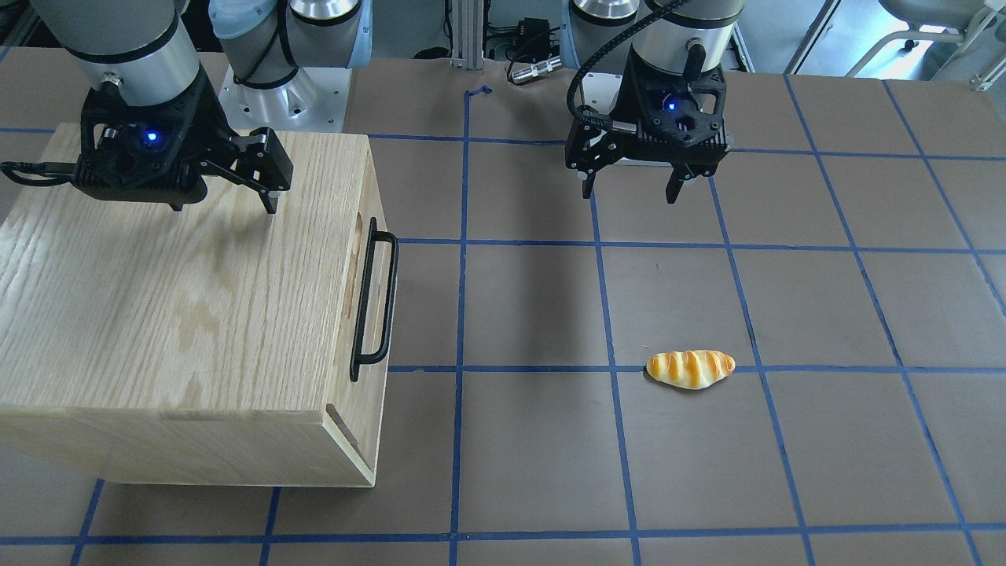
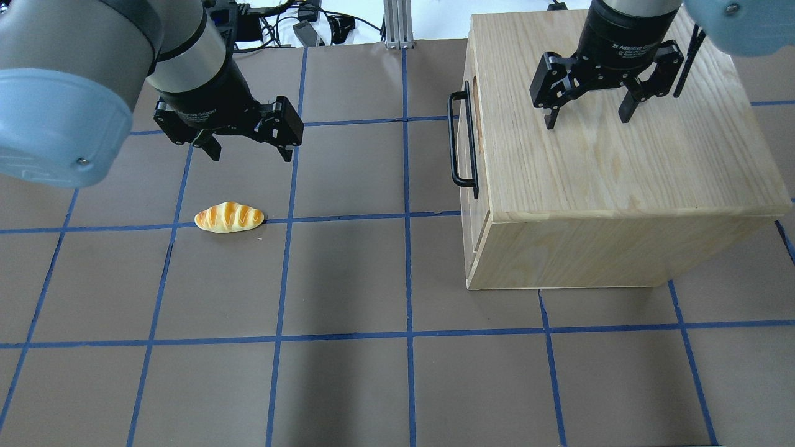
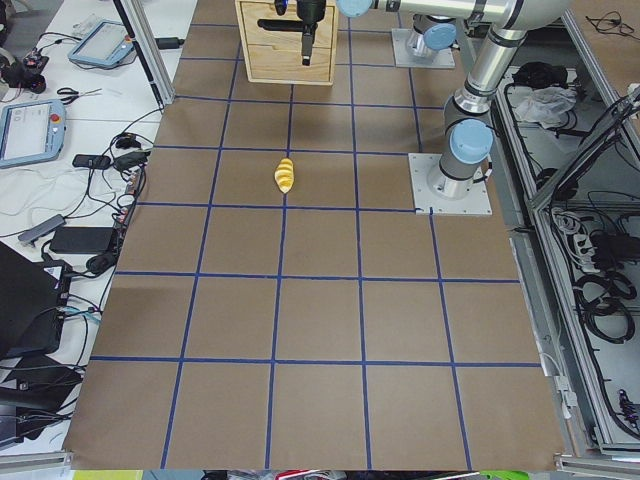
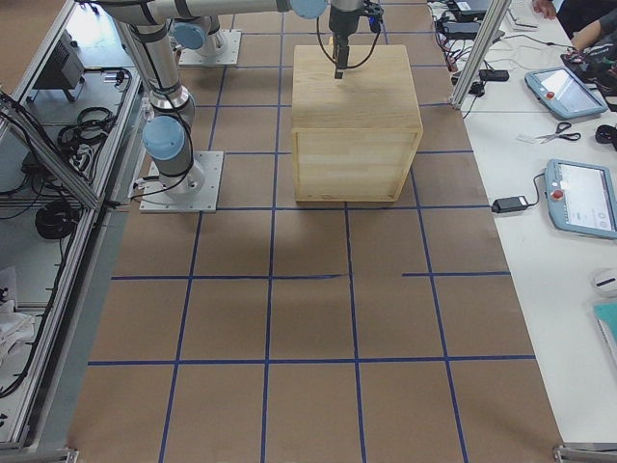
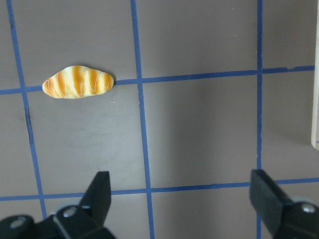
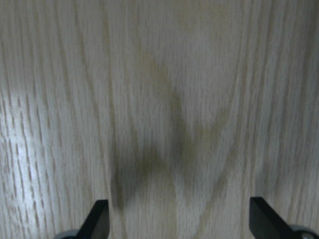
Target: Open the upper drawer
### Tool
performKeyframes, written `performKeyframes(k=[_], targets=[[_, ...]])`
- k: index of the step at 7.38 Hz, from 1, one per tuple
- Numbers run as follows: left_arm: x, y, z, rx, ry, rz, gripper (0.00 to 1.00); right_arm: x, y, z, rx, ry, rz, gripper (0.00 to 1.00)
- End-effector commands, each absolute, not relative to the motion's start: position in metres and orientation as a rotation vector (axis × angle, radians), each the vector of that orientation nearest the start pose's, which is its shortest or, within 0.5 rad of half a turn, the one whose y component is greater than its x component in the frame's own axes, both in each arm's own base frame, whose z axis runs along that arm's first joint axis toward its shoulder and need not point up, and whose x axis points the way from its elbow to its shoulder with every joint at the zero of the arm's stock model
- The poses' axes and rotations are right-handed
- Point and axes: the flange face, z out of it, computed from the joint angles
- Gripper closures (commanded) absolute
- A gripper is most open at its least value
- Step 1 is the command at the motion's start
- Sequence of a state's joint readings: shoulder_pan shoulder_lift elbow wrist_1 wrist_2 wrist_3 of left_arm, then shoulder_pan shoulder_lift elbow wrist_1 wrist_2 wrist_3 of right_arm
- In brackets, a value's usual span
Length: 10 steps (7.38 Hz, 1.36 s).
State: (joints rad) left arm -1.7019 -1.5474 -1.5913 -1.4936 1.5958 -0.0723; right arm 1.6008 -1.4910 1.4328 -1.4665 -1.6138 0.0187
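Observation:
The upper drawer point(image 1: 368, 206) sits flush in the oak cabinet point(image 2: 621, 174), shut. Its long black bar handle point(image 2: 463, 141) faces the table's middle and also shows in the front view point(image 1: 374, 300), with a slot cutout point(image 1: 357, 263) at the top edge. My right gripper point(image 2: 587, 121) hangs open and empty just above the cabinet's top; its wrist view shows only wood grain point(image 6: 174, 109). My left gripper point(image 2: 250, 153) is open and empty above the bare table, well left of the handle. It also shows in the front view point(image 1: 629, 195).
A toy bread roll point(image 2: 228, 217) lies on the brown mat with blue tape grid, just in front of my left gripper; it also shows in the left wrist view point(image 5: 78, 82). The cabinet's edge point(image 5: 315, 99) shows at that view's right.

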Motion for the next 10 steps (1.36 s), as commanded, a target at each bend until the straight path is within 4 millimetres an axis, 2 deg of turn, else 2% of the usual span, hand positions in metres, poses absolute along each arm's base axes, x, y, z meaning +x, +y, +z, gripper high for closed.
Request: performKeyframes(k=[1,10], targets=[[-0.1934,-0.4683,0.4958,0.092,3.121,-0.123,0.00,0.1441,-0.5164,0.5050,-0.016,3.185,0.072,0.00],[-0.1960,-0.4763,0.4922,0.095,3.128,-0.113,0.00,0.1449,-0.5162,0.5050,-0.019,3.185,0.072,0.00]])
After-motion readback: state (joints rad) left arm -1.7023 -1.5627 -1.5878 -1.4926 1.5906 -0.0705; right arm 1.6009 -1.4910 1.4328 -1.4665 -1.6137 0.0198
